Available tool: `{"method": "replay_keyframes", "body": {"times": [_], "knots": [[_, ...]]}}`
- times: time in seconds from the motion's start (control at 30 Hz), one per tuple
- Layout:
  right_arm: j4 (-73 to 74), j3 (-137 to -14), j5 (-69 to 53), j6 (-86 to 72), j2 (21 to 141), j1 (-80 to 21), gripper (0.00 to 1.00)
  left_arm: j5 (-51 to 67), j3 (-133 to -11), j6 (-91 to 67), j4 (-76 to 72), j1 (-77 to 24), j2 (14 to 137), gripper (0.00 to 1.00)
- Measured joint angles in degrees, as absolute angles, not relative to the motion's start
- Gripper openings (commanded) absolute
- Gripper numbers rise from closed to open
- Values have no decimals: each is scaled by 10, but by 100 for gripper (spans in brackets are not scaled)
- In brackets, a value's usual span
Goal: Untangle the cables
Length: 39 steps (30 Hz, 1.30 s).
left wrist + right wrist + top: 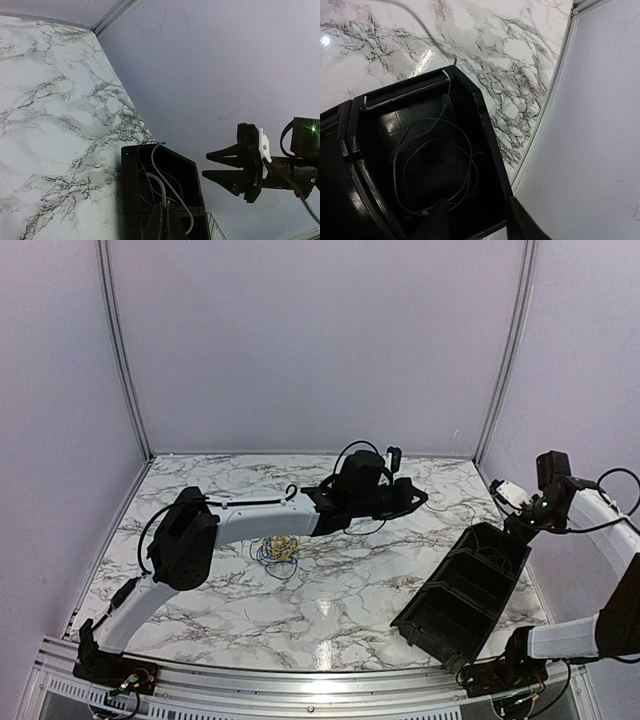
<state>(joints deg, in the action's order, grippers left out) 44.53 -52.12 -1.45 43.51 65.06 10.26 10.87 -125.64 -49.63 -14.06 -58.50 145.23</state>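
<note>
**Wire strung between L gripper and bin**

L gripper (162, 209): fingers closed together, pinching a thin pale wire (152, 160). It sits mid-table, arm stretched out across the marble table (330, 612). From the fingertips the wire runs over to the black bin (450, 605) and drops over the rim into the end compartment, the one nearest the back-right corner. R wrist cam shows it lying there in a couple of loose loops.

R gripper (477, 204): fingers partly open, nothing between them. It hangs above that same end compartment. L wrist cam agrees: jaws apart, pointing toward the bin.

Bin sits at the right side of the table near the R arm base. Can't tell if it's flat or tipped.

Yellow/blue bundle (278, 551): small knotted clump on the table just in front of the L forearm, touching neither gripper, well apart from the bin.
</note>
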Motion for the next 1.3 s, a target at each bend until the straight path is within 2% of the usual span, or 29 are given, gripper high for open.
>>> {"method": "replay_keyframes", "body": {"times": [0.07,0.27,0.5,0.87,0.93,1.0,1.2,1.3], "knots": [[448,-530,-37,423,665,105,52,113,-1256,-499,-141,-590,1454,0],[455,-592,-148,421,670,108,57,131,-1256,-500,-154,-597,1454,0],[479,-595,-277,467,671,96,62,147,-1256,-503,-166,-597,1454,0],[453,-585,-316,501,674,-31,63,155,-1256,-519,-173,-597,1454,0],[441,-585,-308,501,681,-56,57,156,-1256,-521,-175,-597,1454,0],[428,-585,-300,502,689,-76,45,156,-1256,-523,-176,-597,1454,0],[408,-586,-264,498,717,-108,0,158,-1256,-523,-177,-597,1454,2],[408,-587,-238,491,722,-110,0,160,-1255,-521,-178,-596,1454,29]]}}
